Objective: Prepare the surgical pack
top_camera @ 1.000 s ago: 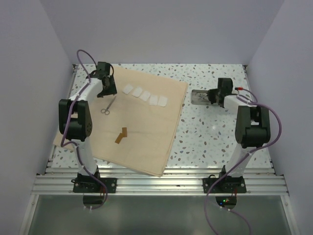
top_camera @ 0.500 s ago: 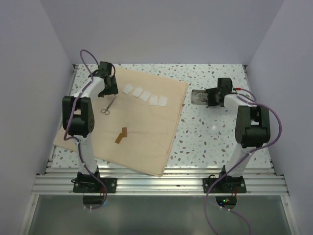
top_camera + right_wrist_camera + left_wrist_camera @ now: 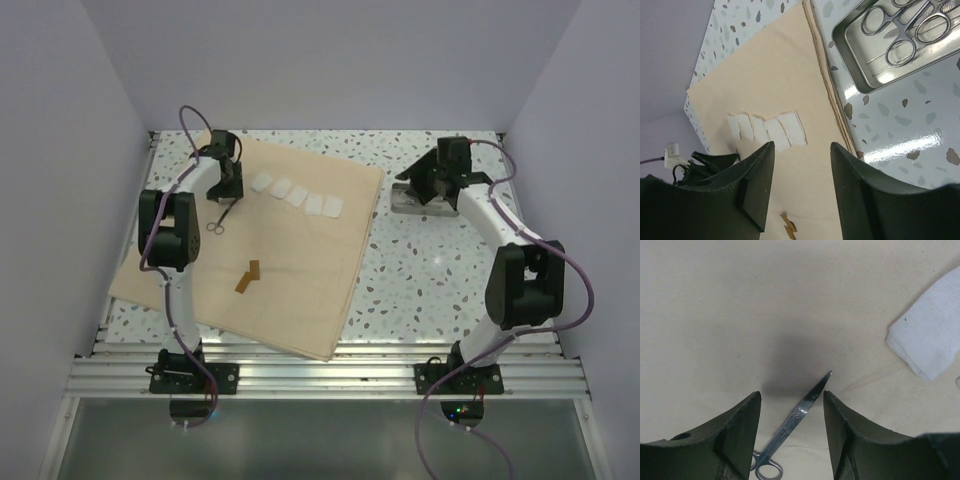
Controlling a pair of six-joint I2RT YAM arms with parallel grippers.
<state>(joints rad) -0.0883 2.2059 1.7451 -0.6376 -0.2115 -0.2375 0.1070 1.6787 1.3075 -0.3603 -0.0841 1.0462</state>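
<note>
Sheet: the tan sheet (image 3: 300, 270) lies spread flat over the left half of the bench (image 3: 430, 270), from the far-left corner down to the near edge.
Gauze: five gauze squares (image 3: 297, 196), as far as the top view shows, sit in a row on the sheet near the far edge, side by side.
Scissors: one pair of scissors (image 3: 799, 412) lies on the sheet toward the left edge, just left of the gauze row, blades shut.
Brown scraps: two small brown scraps lie mid-sheet, apart from the rest. Their purpose cannot be told.
Tray: the metal tray (image 3: 860, 55) stands on bare bench toward the far-right corner, just off the sheet's right border. Several ring-handled instruments (image 3: 912, 32) lie in it.
Left gripper: the left gripper (image 3: 791, 396) hangs over the scissors with jaws apart, holding nothing.
Right gripper: the right gripper (image 3: 802, 146) is raised beside the tray, jaws spread and empty.
Done, in my judgement: sheet laid, gauze set out, first instrument placed.
Outstanding, in my judgement: the tray's instruments are not yet on the sheet, and the sheet is not folded over its contents.
</note>
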